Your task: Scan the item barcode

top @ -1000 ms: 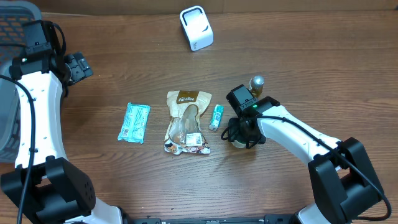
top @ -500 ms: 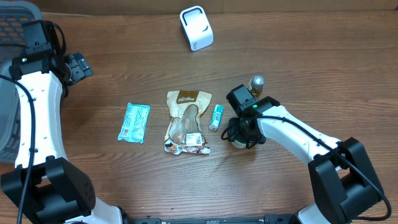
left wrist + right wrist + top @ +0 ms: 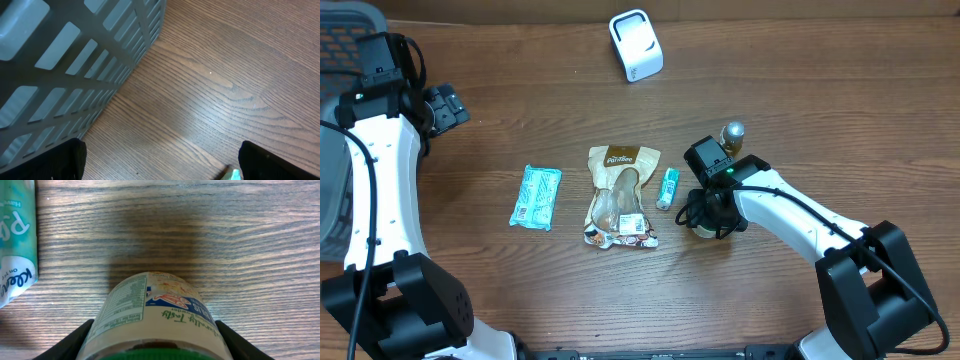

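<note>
Change: nothing you can pick out has shifted since a second ago; both arms and every item on the table (image 3: 820, 90) sit where they did.

Right tool (image 3: 708, 218): part-way closed with its fingers (image 3: 67, 345) pressed to both sides of the jar (image 3: 150, 310), so you are gripping it.

Jar: right of centre on the table, just beside the teal tube (image 3: 667, 187). The wrist view shows its green lid nearest the camera and its printed label facing up. It is not clear of the wood yet.

Left tool (image 3: 447, 104): spread wide and empty, parked at the far left by the grey basket (image 3: 60, 65), well apart from everything else.

Scanner (image 3: 636, 45): white, at the far side of the table, well apart from the jar, with nothing in front of it.

Other items: the teal packet (image 3: 537, 197) and the brown snack bag (image 3: 620, 196) lie in a row with the teal tube, while a silver-capped bottle (image 3: 733, 133) stands just beyond the right tool.

Done: by the look of it, only the grasp — the jar is in hand but nowhere near the scanner.

Left to do: as you would judge it, lift the jar, carry it across to the scanner and turn it until the barcode faces the window. The barcode itself is not visible from either view.
</note>
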Motion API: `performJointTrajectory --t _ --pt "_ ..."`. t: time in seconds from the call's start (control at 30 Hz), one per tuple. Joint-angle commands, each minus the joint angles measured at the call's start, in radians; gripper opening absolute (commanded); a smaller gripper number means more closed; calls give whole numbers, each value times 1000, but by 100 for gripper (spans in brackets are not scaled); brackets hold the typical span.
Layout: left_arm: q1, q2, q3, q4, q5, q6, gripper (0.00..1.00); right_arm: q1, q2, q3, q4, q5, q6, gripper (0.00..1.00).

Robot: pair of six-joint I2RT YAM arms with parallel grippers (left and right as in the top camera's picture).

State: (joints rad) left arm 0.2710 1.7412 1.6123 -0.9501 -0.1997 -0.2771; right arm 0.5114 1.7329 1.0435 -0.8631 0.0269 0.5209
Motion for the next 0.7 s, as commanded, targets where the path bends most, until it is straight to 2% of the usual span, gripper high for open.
performJointTrajectory --t 0.0,0.13,0.33,0.43,0.5,0.67 --pt "10 -9 18 5 -13 12 100 3 -5 5 -11 -3 6 25" --pt "10 -9 18 5 -13 11 100 3 -29 79 -97 -3 5 16" --pt "10 -9 18 5 -13 12 100 3 -96 264 -247 -64 5 15" --pt "10 -9 18 5 -13 12 100 3 -119 354 -274 -191 5 15" --pt "10 -9 18 5 -13 12 100 4 -126 393 -271 -299 5 22" --pt "10 -9 18 5 -13 11 100 4 -126 422 -239 -562 5 26"
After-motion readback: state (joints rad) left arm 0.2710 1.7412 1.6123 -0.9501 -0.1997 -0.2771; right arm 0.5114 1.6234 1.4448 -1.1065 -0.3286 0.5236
